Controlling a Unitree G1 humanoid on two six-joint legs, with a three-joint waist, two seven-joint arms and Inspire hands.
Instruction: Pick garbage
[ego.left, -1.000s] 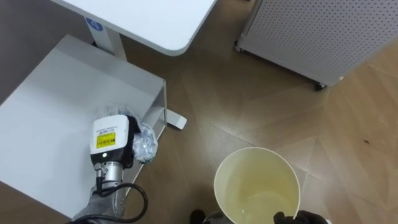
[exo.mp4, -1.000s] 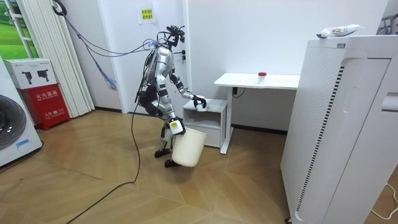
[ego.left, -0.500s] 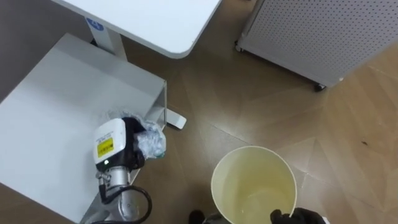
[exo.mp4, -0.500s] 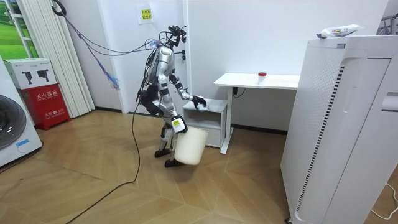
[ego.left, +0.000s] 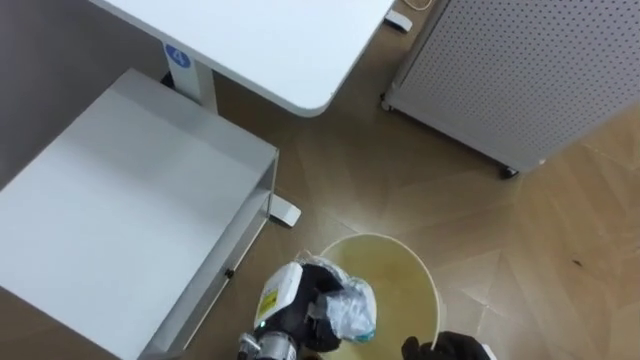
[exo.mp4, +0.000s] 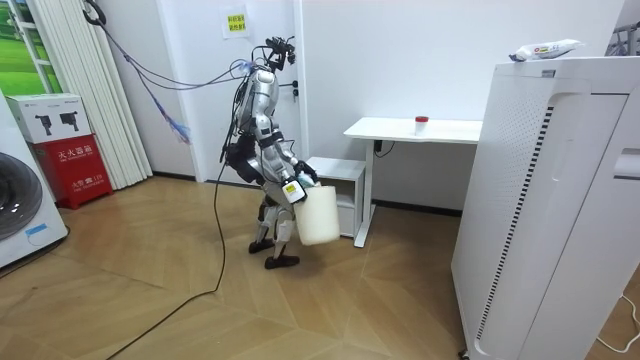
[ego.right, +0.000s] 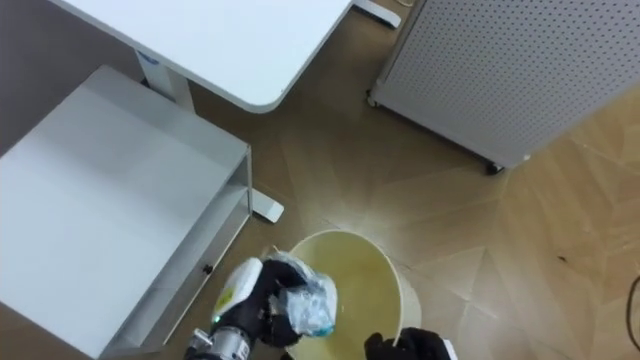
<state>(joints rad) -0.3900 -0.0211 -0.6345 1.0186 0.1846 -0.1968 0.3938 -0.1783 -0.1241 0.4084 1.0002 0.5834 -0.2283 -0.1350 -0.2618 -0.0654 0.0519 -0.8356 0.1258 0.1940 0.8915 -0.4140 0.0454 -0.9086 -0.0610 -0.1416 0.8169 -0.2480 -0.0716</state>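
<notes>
Enclosing crumpled plastic (ego.left: 350, 308), left hand (ego.left: 305, 300) fingers (ego.left: 322, 283) hang over the bucket (ego.left: 432, 290).

Two eye views look almost straight down from the robot's head, close above the pale bucket (ego.left: 400, 275), the low white cabinet (ego.left: 110, 210) and a corner of the table (ego.left: 270, 40). The room view stands far off, facing the robot's side, and sees these same three things.

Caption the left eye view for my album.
Left robot hand holds crumpled plastic over a yellow bin beside a white cabinet.
</notes>
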